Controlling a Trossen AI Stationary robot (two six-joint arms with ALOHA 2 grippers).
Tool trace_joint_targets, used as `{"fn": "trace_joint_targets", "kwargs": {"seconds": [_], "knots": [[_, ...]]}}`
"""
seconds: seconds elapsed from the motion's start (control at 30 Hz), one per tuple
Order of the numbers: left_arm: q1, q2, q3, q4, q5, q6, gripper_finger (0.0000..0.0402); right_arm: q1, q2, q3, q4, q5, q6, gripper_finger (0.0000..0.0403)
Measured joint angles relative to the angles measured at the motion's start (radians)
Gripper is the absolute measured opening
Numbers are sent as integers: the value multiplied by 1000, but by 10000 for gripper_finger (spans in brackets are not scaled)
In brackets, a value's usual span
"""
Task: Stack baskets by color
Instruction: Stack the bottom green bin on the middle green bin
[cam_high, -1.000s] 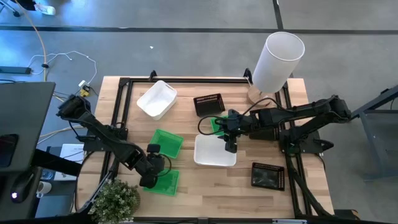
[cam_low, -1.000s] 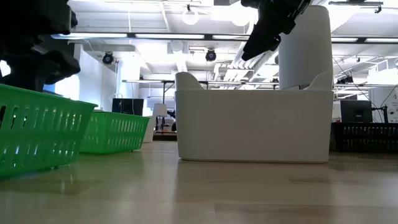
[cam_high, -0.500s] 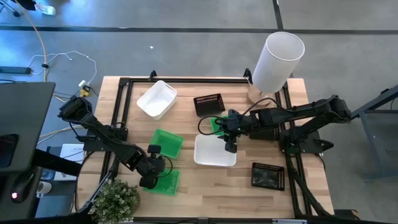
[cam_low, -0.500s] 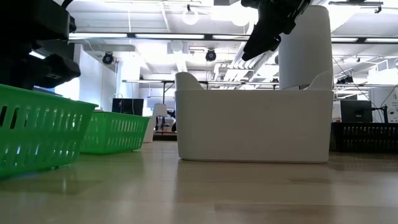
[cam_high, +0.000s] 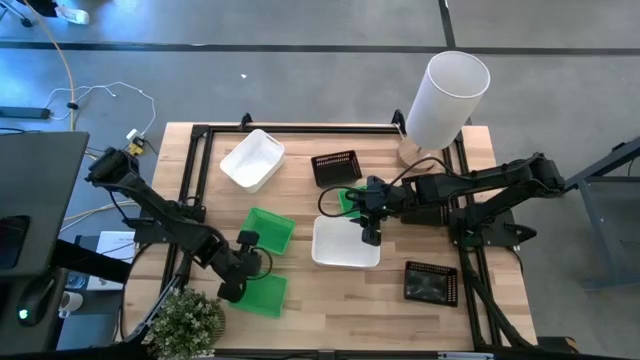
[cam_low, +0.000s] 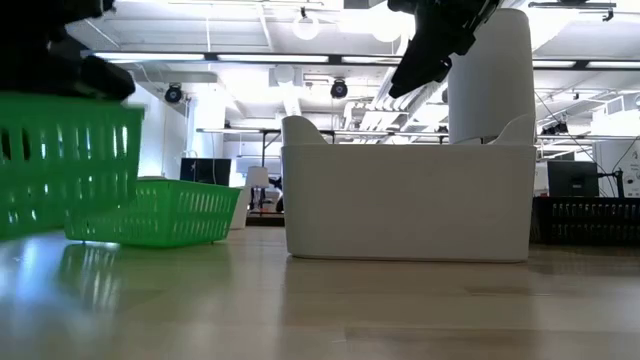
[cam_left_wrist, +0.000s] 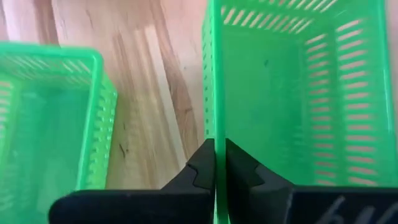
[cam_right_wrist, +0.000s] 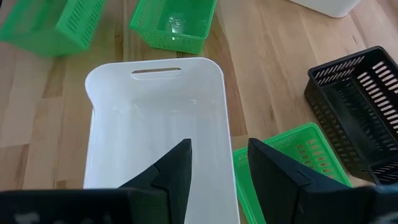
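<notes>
High view is showing both my arms over the counter (cam_high: 420, 300): my left gripper (cam_high: 243, 281) is sitting at the near-left green basket (cam_high: 262, 294), beside the potted plant (cam_high: 186, 318), while my right gripper (cam_high: 370, 237) is hovering over the white basket (cam_high: 345, 243) mid-counter. A second green basket (cam_high: 270, 228) is lying just behind the first, a third green one (cam_high: 349, 200) is peeking out by the right arm, another white basket (cam_high: 252, 159) and a black basket (cam_high: 335, 168) are sitting at the back, and one more black basket (cam_high: 431, 282) is near the right front. A tall white cylinder (cam_high: 446, 97) is standing at the back right corner.

Low view is adding what overhead cannot: the gripped green basket (cam_low: 60, 165) is hanging clear of the wood, its base above the counter, with the other green basket (cam_low: 165, 212) resting behind it and the white basket (cam_low: 408, 200) flat on its base.

Left wrist view is showing my left jaws pinched tight on the green basket's (cam_left_wrist: 298, 106) thin side wall, the neighbouring green basket (cam_left_wrist: 50, 124) alongside.

Right wrist view is showing my right jaws standing partly open, gripping nothing, above the white basket (cam_right_wrist: 155, 124).

Compared with a second ago, my left jaws have closed from open, and the basket, then resting flat on the counter, is now lifted; the right arm is staying put.
</notes>
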Motion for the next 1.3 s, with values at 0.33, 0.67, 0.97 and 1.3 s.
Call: {"fn": "trace_joint_targets", "kwargs": {"seconds": [0.33, 0.67, 0.97, 1.3], "knots": [[121, -211, 0, -140, 21, 147, 0, 0, 0, 0, 1, -12, 0, 144], [271, -292, 157, -349, 22, 343, 0, 0, 1, -1, 2, -12, 0, 144], [417, -292, 235, -411, 50, 636, 0, 0, 0, -1, 0, -16, 0, 144], [566, -220, 235, -410, 113, 792, 0, 0, 0, -1, 0, -16, 0, 144]]}}
